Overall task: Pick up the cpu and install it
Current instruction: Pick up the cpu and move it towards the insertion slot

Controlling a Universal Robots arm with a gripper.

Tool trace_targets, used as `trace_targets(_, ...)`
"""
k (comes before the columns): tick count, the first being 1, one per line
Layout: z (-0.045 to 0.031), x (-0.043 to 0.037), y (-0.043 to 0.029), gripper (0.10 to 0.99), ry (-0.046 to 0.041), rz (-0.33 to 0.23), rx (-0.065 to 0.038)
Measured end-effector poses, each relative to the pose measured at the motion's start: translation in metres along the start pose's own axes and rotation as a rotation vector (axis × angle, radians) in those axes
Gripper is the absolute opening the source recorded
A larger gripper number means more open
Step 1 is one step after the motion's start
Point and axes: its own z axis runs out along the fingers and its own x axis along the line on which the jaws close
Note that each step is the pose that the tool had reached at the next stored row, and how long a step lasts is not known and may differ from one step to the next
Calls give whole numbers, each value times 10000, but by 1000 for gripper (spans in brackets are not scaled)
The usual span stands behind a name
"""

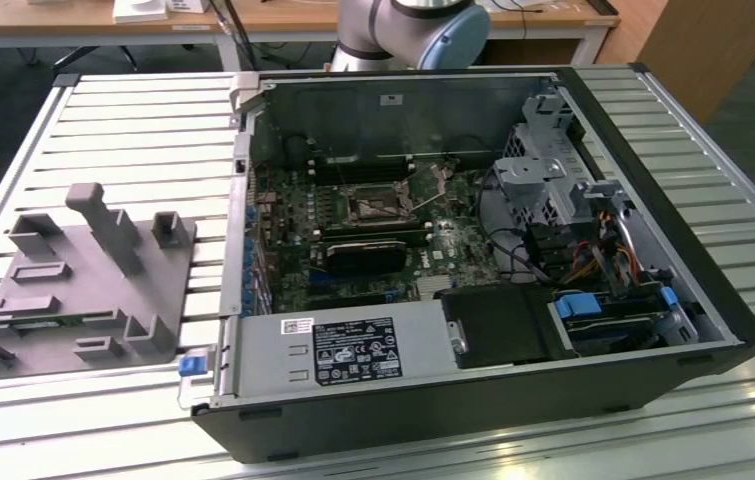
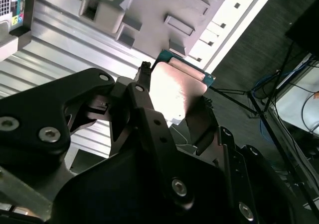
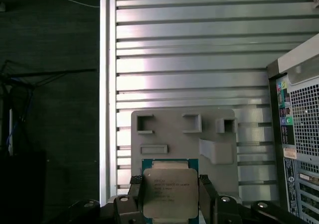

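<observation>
In both wrist views my gripper is shut on the cpu, a flat square chip with a shiny silver top and a thin green edge. Black fingers press on two opposite sides of it. The chip hangs in the air above the grey plastic fixture with its recesses and posts. In the exterior view the fixture lies on the slatted table at that view's left, and the motherboard socket sits inside the open computer case.
The open black computer case stands on the slatted metal table. Cables, a drive cage and a power supply crowd its inside. The arm's base stands behind the case. A table edge drops to dark floor.
</observation>
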Motion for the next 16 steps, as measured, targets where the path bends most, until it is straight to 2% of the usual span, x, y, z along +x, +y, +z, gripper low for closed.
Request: trace_targets(16,7,-301,24,537,0,0,0)
